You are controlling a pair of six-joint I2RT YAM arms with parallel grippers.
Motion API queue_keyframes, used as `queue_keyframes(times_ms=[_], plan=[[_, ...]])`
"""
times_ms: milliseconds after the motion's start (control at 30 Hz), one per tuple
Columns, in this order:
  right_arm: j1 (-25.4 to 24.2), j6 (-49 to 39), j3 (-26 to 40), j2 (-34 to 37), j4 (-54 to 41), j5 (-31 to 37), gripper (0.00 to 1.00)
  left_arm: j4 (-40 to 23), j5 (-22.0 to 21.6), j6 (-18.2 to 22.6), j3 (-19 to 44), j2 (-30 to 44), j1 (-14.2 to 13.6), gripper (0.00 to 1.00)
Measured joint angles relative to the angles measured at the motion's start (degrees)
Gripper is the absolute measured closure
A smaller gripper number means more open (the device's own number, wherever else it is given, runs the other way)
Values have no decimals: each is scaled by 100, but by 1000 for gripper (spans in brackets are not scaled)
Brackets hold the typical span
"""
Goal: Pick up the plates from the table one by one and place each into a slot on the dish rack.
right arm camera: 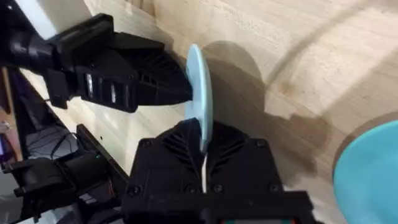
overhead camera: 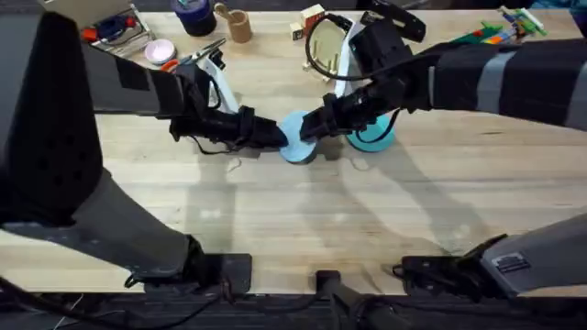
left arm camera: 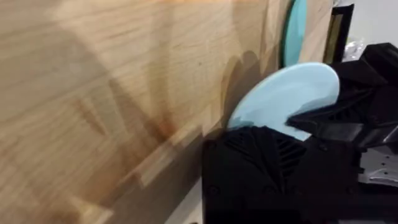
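- The pale blue plate (overhead camera: 296,137) is near the middle of the bench (overhead camera: 275,220), lifted on its edge between the two end effectors.
- The left end effector (overhead camera: 275,135) comes from the left side and meets the plate at its left rim. In the right wrist view its black fingers (right arm camera: 163,81) come to a point right at the face of the plate (right arm camera: 199,93), touching it. I cannot tell if they are pinching the rim or only pressing on it.
- The right end effector (overhead camera: 312,126) comes from the right side and is closed on the plate. In the right wrist view the thin edge of the plate goes down into the narrow gap between its two fingers (right arm camera: 168,152).
- In the left wrist view the pale blue plate (left arm camera: 286,93) stands up from the bench (left arm camera: 112,93), with the right end effector (left arm camera: 336,118) on its far side.
- The teal plate (overhead camera: 374,136) lies flat on the bench, just to the right of the pale blue plate and partly under the right arm. It is also seen in the right wrist view (right arm camera: 370,168), well apart from the fingers.
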Motion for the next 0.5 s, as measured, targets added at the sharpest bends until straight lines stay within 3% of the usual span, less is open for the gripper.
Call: queue_keyframes(times_ms=[100,133,267,500], plan=[[-44,-49,0,-49,-65,5,972,-85,-280,-2,-4,-255,-38,959],[-145,-188,10,-251,-389,187,971,-378,-648,-16,-4,-846,-49,959],[-254,-544,216,-634,-1039,585,972,-813,-1085,-21,15,-1800,-50,960],[-259,-1733,1359,-1012,-2480,1269,971,-1473,-1695,-19,215,-3333,-50,959]])
